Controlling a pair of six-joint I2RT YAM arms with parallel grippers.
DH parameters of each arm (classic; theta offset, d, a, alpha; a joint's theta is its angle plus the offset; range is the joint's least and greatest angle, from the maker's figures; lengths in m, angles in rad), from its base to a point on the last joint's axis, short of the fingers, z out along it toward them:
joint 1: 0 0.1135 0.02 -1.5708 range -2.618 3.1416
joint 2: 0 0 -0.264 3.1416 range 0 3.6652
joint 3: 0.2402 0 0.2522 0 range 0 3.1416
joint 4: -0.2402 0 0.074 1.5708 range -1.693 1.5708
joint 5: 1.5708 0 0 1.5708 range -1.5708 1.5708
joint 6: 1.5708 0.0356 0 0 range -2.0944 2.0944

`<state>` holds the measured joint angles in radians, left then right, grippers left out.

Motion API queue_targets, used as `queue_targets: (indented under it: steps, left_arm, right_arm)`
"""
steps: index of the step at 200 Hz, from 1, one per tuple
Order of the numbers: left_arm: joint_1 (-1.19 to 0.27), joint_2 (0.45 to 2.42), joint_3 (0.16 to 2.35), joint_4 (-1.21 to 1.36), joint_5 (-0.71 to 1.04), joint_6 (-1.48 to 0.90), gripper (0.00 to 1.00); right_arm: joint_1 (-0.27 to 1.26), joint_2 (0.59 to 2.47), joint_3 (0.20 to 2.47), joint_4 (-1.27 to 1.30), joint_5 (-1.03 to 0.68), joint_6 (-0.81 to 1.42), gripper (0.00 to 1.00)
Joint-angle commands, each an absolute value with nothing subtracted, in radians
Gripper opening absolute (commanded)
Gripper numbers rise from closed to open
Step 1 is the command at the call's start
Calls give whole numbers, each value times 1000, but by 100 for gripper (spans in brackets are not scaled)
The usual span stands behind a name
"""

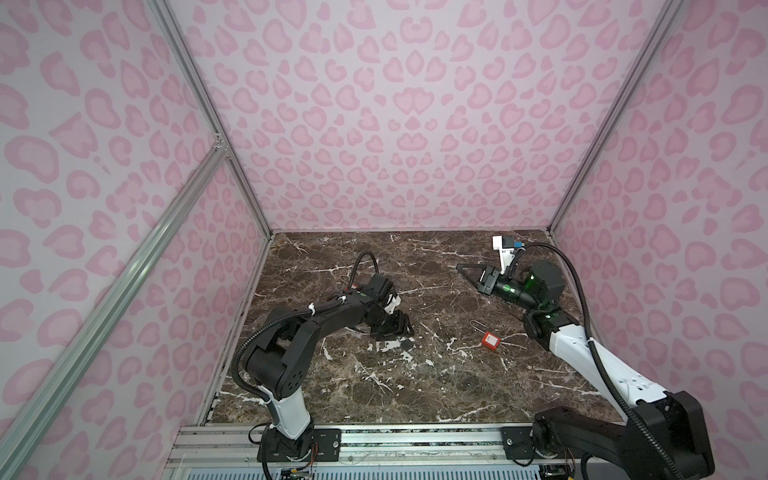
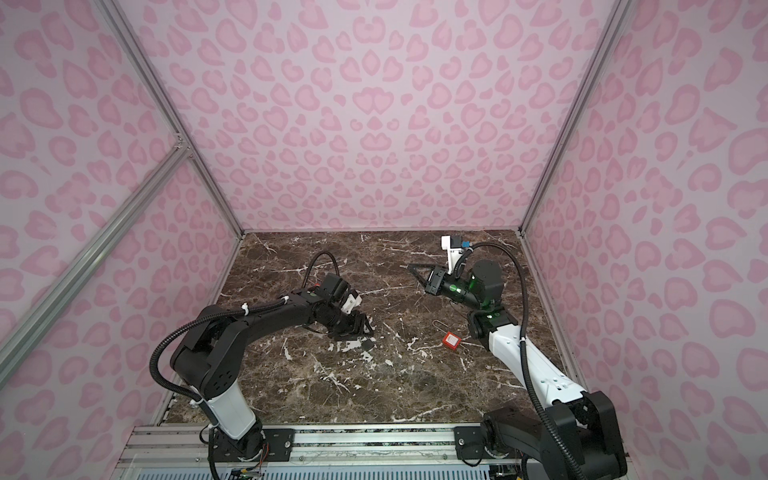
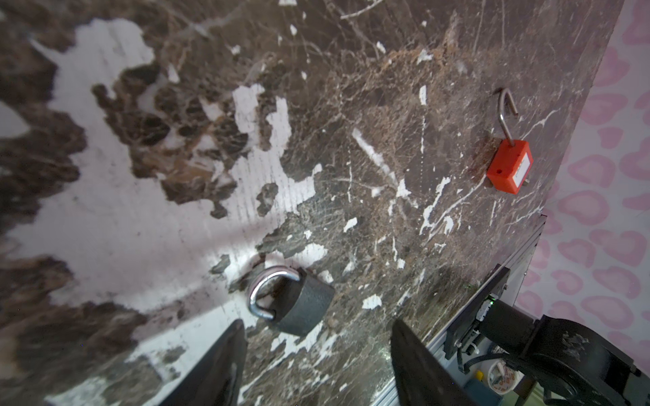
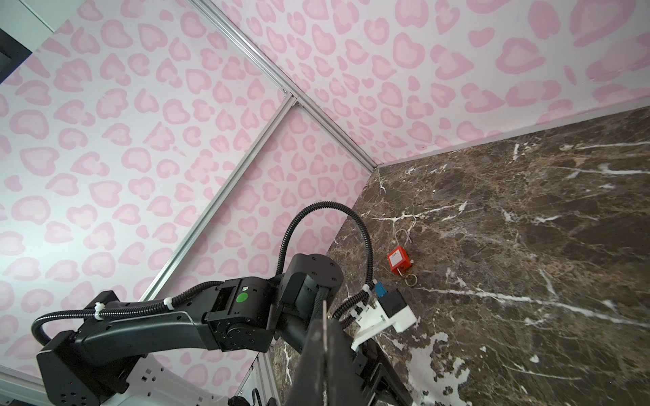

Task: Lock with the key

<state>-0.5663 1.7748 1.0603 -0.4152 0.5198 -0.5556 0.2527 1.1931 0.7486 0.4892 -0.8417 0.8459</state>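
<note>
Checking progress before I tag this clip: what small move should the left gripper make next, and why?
Probably move the left gripper in to take hold: it stands open by the black padlock, whose shackle looks closed, while the red padlock lies open.

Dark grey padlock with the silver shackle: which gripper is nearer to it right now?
Left. The left gripper is open, close beside the dark grey padlock without touching it; the right gripper is raised far off, toward the back right.
</note>
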Motion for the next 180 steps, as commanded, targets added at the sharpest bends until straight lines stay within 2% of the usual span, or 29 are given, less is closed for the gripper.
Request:
queue_targets:
  steps: [1,180]
  left_arm:
    - [-569,1785,1055,-387,525,-577,67]
    - [-598,1844,1115,-358,570,-591,71]
  right_arm:
    - [250,1193,742,526,-856,847,0]
    - [242,1192,738,528,-859,852,0]
